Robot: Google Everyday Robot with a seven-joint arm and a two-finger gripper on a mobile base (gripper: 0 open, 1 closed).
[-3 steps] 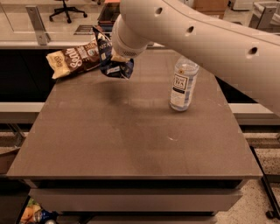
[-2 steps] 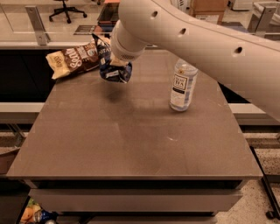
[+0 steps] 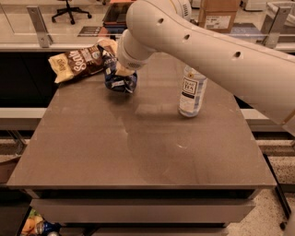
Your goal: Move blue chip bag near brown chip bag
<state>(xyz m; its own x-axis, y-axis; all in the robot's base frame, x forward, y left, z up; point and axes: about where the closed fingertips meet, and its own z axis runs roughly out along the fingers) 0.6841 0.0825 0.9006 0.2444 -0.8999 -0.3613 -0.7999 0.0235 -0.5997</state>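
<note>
The blue chip bag (image 3: 120, 83) is crumpled and upright at the table's back left, just right of the brown chip bag (image 3: 79, 63), which lies flat on the back left corner with its tan ends showing. The two bags touch or nearly touch. My gripper (image 3: 121, 72) comes down from the big white arm (image 3: 198, 50) onto the top of the blue bag and is opening to let go of it. The wrist hides most of the gripper. The blue bag's bottom is at or just above the tabletop.
A clear tea bottle with a white label (image 3: 192, 92) stands upright right of centre, under the arm. The grey-brown table (image 3: 138, 152) has edges close on all sides. A counter with a glass screen and a cardboard box (image 3: 219, 14) lies behind.
My gripper has carried the blue chip bag a little left and down, closer to the brown chip bag and the tabletop. The bottle has not moved.
</note>
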